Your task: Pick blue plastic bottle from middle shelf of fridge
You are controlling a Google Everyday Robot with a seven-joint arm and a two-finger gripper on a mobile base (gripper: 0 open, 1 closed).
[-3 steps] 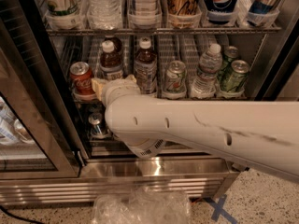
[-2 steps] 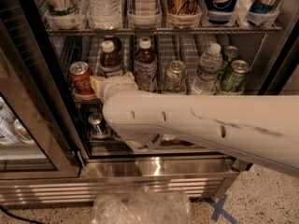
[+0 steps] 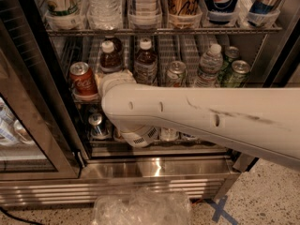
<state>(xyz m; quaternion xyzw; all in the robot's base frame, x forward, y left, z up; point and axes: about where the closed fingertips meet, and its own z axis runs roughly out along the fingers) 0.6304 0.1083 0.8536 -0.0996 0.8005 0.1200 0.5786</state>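
The fridge (image 3: pixel 43 102) stands open, with drinks on wire shelves. On the middle shelf are two like bottles of dark drink with white caps. I take the left one as the blue plastic bottle (image 3: pixel 109 56); its lower half is hidden behind my wrist. The second one (image 3: pixel 146 63) stands just right of it and shows a pale label. My white arm (image 3: pixel 201 116) reaches in from the right. My gripper (image 3: pixel 114 80) is at the front of the left bottle, right at its lower body, mostly covered by the wrist.
A red cola can (image 3: pixel 83 80) stands just left of the gripper. A silver can (image 3: pixel 176 73), a clear water bottle (image 3: pixel 208 63) and green cans (image 3: pixel 236 71) stand to the right. The glass door (image 3: pixel 18 125) hangs open at left. Crumpled clear plastic (image 3: pixel 140 207) lies on the floor.
The arm has shifted slightly further into the middle shelf, bringing the gripper closer against the left dark bottle. The bottles and cans have not moved.
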